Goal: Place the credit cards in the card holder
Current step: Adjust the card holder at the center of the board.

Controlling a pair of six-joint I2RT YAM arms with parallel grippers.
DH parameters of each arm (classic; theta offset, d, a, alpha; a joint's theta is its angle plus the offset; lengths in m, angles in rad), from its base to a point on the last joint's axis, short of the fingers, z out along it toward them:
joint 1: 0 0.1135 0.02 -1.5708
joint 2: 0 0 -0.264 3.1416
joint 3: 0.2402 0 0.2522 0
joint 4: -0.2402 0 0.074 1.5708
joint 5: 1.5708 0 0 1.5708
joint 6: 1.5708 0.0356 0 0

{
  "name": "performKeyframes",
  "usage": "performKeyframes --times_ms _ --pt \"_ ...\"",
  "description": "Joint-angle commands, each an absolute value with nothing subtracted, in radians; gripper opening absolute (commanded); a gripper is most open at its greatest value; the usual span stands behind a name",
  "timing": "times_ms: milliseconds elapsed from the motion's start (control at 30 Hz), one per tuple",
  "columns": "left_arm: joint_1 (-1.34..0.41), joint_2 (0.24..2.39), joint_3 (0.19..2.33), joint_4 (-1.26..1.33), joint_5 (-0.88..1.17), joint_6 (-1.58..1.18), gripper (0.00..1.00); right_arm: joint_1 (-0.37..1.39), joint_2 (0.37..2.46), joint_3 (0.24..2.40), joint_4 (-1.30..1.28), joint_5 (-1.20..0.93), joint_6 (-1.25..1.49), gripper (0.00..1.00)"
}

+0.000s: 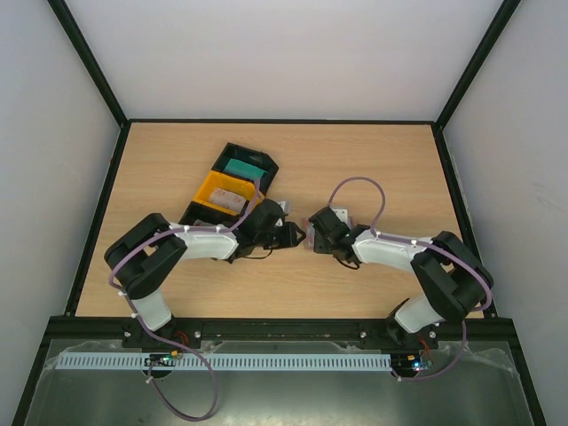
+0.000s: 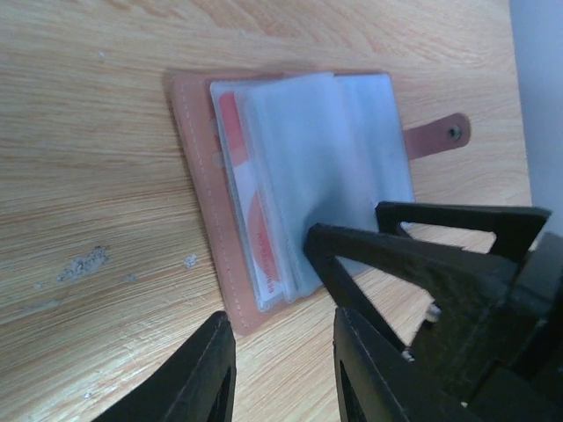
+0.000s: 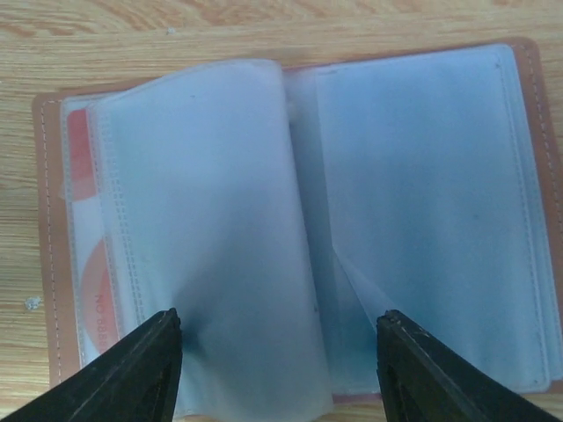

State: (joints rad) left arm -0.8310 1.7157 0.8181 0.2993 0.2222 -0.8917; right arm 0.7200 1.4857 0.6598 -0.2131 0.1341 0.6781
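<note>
The brown card holder lies open on the wood, its clear plastic sleeves fanned out. A red-and-white credit card sits inside a left-hand sleeve, also showing in the right wrist view. My left gripper is open just short of the holder's near edge, with bare wood between its fingers. My right gripper is open wide over the sleeves; one of its fingertips rests on them. From above, the holder is mostly hidden between the two grippers.
Behind the left arm stand a black tray with a teal card and a yellow tray with a pale card. The holder's snap strap sticks out on its far side.
</note>
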Motion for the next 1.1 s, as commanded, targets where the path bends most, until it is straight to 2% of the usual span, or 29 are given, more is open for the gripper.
performKeyframes --times_ms 0,200,400,733,1067 --pt "-0.834 1.766 0.842 0.347 0.263 -0.895 0.33 0.72 1.512 0.699 -0.256 0.213 0.647 0.58" --pt "-0.834 1.771 0.848 0.329 0.25 -0.889 0.33 0.72 1.505 0.702 -0.275 0.327 0.695 0.46" --pt "-0.834 1.77 0.85 0.321 0.25 -0.884 0.33 0.721 1.513 0.712 -0.317 0.44 0.734 0.42" --pt "-0.845 1.798 0.911 0.344 0.284 -0.874 0.32 0.72 1.512 0.692 -0.301 0.445 0.775 0.34" --pt "-0.858 1.939 1.053 0.319 0.286 -0.871 0.29 0.708 1.465 0.651 -0.303 0.473 0.836 0.28"
